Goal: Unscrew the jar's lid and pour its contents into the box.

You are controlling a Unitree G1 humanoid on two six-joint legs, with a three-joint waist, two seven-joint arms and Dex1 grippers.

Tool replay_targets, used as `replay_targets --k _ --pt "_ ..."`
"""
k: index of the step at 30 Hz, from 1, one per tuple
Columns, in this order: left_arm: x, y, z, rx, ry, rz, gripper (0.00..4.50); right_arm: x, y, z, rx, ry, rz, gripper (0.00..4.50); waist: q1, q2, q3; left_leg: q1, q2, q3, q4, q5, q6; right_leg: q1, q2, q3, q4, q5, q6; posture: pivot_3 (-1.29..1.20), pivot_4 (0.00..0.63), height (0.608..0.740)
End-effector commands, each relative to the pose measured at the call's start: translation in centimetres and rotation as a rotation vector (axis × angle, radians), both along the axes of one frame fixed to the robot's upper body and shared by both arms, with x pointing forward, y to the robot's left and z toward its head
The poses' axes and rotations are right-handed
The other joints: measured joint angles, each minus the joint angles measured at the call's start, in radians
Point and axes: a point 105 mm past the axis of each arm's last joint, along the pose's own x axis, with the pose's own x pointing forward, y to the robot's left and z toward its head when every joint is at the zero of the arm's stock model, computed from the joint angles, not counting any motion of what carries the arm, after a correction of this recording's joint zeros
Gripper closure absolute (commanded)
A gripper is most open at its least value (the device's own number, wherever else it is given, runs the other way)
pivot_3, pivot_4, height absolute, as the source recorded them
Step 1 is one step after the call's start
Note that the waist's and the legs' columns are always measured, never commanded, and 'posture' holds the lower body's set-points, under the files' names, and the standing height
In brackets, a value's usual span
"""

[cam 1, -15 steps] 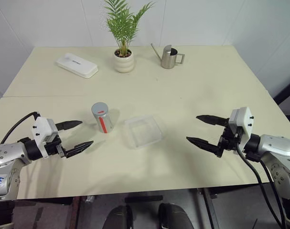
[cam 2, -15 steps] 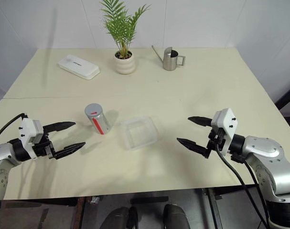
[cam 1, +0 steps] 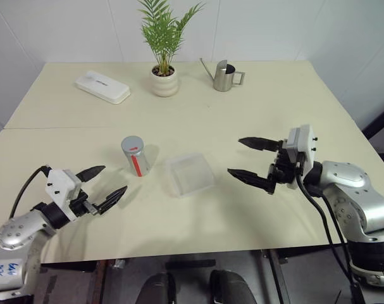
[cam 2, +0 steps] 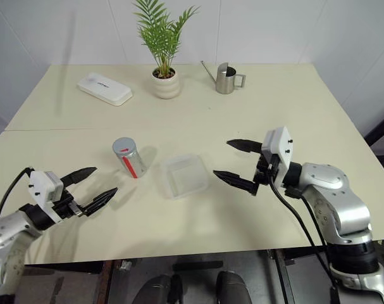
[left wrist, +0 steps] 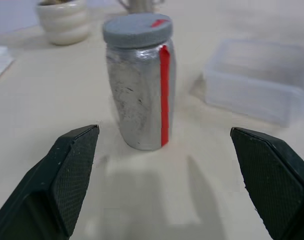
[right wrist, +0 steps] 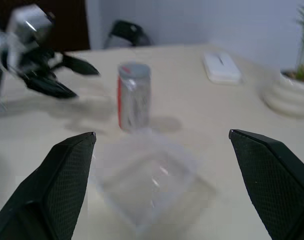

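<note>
Jar (cam 1: pixel 135 156) upright on bench (cam 1: pixel 255 107), lid (left wrist: pixel 137 29) on, beside box (cam 1: pixel 190 174). Left pincer (cam 1: pixel 104 186) wide open, empty, facing jar, prob. to grasp it. Right pincer (cam 1: pixel 250 161) wide open, empty, near box.

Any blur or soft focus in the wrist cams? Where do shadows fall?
Left wrist view: jar sharp, box soft, its own fingers slightly soft. Right wrist view: soft overall; left gripper smeared. Left eye view: crisp, soft shadow right of the jar on the table.
</note>
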Motion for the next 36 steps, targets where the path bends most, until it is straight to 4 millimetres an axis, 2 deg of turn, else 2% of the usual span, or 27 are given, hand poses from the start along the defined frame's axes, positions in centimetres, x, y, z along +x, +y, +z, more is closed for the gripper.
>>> replay_targets --k 1,2,4,9,16,20,25,36 --pt "-0.2 -1.3 0.7 -0.049 -0.055 0.092 0.02 -1.0 1.7 1.2 0.02 -0.036 0.114 0.0 0.003 0.0 0.0 0.0 0.0 0.0 0.0 0.0 0.0 0.0 0.0 0.0 0.0 0.0 0.0 0.0 0.15 0.74" --pt "-0.2 -2.3 0.4 -0.09 -0.057 0.119 0.02 -1.1 2.3 1.5 0.026 -0.037 0.147 0.0 0.002 0.0 0.0 0.0 0.0 0.0 0.0 0.0 0.0 0.0 0.0 -0.001 0.0 0.0 0.0 0.0 0.15 0.74" --pt "-0.1 -3.0 0.2 -0.144 -0.057 0.182 0.02 -1.3 3.4 1.9 0.033 -0.038 0.189 0.0 0.001 0.0 0.0 0.0 0.0 0.0 0.001 0.0 0.0 0.0 0.0 0.0 0.0 0.0 0.0 0.0 0.15 0.74" --pt "1.0 -5.1 -0.2 -0.217 -0.051 0.31 0.02 -1.5 4.3 2.0 0.033 -0.025 0.236 0.0 0.017 -0.001 -0.001 0.0 0.0 -0.001 0.003 0.0 0.001 0.001 0.0 -0.001 0.001 0.0 0.0 0.0 0.15 0.74" --pt "2.1 -6.6 -0.3 -0.201 -0.063 0.389 0.02 -2.1 5.2 1.9 0.04 -0.009 0.277 0.0 0.025 -0.001 -0.001 0.0 0.0 -0.001 0.004 0.0 0.001 0.0 0.0 0.0 0.0 0.001 0.0 0.0 0.15 0.74" --pt "3.0 -7.7 -0.1 -0.177 -0.074 0.368 0.02 -2.5 5.6 2.1 0.054 -0.006 0.287 0.0 0.025 -0.001 -0.001 -0.001 0.0 -0.001 0.003 -0.001 0.001 0.0 0.0 -0.001 -0.001 0.001 0.0 0.0 0.15 0.74" --pt "4.3 -7.7 0.4 -0.136 -0.102 0.391 0.02 -3.0 5.8 2.0 0.069 0.0 0.29 0.0 0.025 -0.001 -0.001 -0.001 0.0 -0.001 0.003 -0.001 0.001 0.0 0.0 -0.001 0.0 0.001 0.0 0.0 0.15 0.74" --pt "7.0 -7.5 0.1 -0.112 -0.084 0.426 0.02 -3.3 5.8 1.7 0.07 0.014 0.28 0.0 0.025 -0.001 -0.001 -0.002 0.0 -0.001 0.003 -0.001 0.001 0.0 0.0 -0.002 0.0 0.001 0.0 0.0 0.15 0.74"
